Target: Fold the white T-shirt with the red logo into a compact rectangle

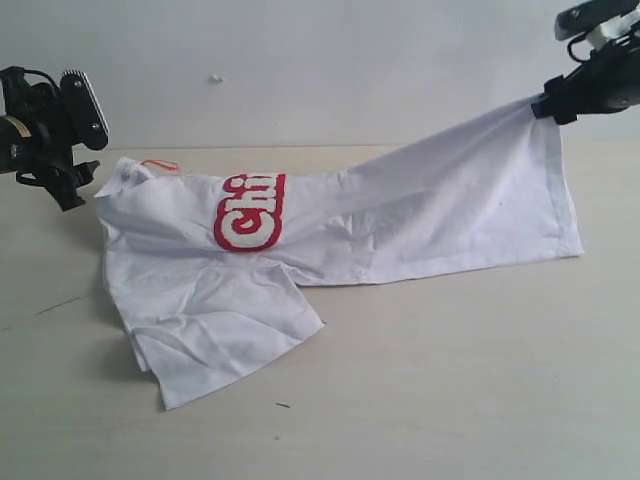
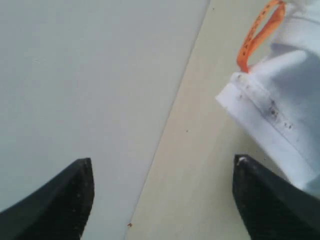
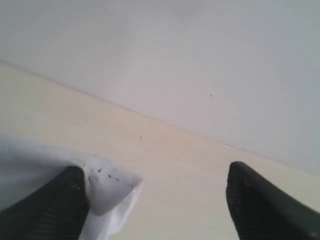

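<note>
The white T-shirt (image 1: 400,220) lies crumpled across the table, one sleeve spread toward the front. Its red logo (image 1: 250,212) shows only the letters "Chi"; the remainder is folded under. An orange neck tag (image 1: 160,163) pokes out at the far left. My left gripper (image 1: 75,185) hovers open just beside that corner; the left wrist view has the shirt's hem (image 2: 295,85) and neck tag (image 2: 260,30) off to one side of my left gripper (image 2: 162,160). My right gripper (image 1: 548,105) is raised at the right. Its jaws stand wide apart (image 3: 155,167), with a shirt corner (image 3: 107,187) draped over one finger (image 3: 65,200), still lifted.
The beige table (image 1: 450,380) meets a pale wall (image 1: 320,60) just behind the shirt. A thin crack line (image 1: 45,308) runs at the table's left.
</note>
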You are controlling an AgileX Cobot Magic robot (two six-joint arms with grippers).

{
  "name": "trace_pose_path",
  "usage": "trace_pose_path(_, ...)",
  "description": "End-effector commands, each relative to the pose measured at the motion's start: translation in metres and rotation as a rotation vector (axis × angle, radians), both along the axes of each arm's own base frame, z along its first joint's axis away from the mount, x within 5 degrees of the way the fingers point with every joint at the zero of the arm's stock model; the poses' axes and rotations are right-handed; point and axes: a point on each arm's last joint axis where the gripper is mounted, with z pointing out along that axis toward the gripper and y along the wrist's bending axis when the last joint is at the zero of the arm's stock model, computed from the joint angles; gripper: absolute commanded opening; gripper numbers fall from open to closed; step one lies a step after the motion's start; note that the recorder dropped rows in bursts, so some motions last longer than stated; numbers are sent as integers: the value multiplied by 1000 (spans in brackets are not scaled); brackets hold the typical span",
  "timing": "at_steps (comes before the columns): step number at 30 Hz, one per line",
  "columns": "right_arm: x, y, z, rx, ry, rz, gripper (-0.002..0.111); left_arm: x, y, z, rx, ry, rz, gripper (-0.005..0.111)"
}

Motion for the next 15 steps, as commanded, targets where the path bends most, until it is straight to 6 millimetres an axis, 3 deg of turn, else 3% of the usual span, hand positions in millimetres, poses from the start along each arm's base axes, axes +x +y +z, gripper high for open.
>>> trace_pose_path(1, 7, 5, 10, 153, 54, 17, 70, 0, 3, 5, -39, -1, 32, 74)
trace_pose_path(7, 18, 12, 20, 273, 155, 57, 70, -1, 3, 3, -46, 28, 41, 74)
trace_pose_path(15, 18, -5, 44, 123, 246, -40, 70, -2, -13, 4, -64, 20, 15, 74)
